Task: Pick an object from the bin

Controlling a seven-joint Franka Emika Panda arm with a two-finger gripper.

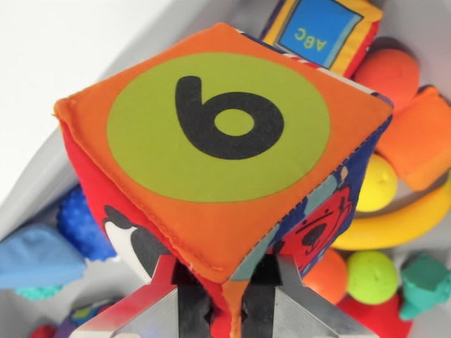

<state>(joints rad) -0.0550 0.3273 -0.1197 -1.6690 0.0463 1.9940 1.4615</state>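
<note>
One fabric cube (218,148) sits pinched at its lower corner between the jaws.

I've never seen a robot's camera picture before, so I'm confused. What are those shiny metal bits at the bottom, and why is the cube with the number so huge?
The camera sits on the robot arm's wrist, looking down past its tool. The two shiny metal pieces are the tool's fingers, pinching a bottom corner of the soft cloth cube. The cube looks huge only because it is so close to the lens. Its top face is orange with a green circle and a black number. Behind it is a grey bin of toys: an ABC block, an orange ball, a yellow curved piece, a green ball and a bumpy blue ball.
</note>
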